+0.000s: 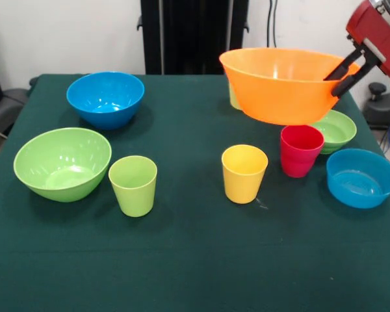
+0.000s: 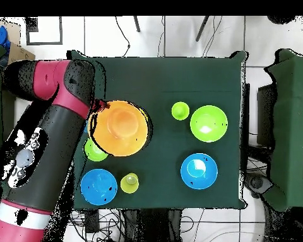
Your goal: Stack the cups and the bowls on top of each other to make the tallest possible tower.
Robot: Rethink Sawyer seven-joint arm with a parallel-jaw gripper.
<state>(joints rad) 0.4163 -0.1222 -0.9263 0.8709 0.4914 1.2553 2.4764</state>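
While lifted above the table [image 1: 182, 260], orange bowl [image 1: 279, 88] in claw [image 1: 343, 77].

Orange bowl [image 1: 283, 84]: glossy smooth plastic, faintly translucent at rim. Blue bowl [image 1: 106, 97] and large lime bowl [image 1: 62, 162]: same glossy plastic, bright highlights inside. Small green bowl [image 1: 337, 130], shallow blue bowl [image 1: 362, 177]: glossy plastic. Lime cup [image 1: 133, 185], yellow cup [image 1: 244, 173], red cup [image 1: 300, 151]: smooth plastic, softer sheen. Table cover [image 1: 195, 260]: dark green cloth, matt, slightly napped. Arm shell [image 2: 50, 120]: red and black, hard, glossy. Gripper [image 1: 346, 71]: black, matt.
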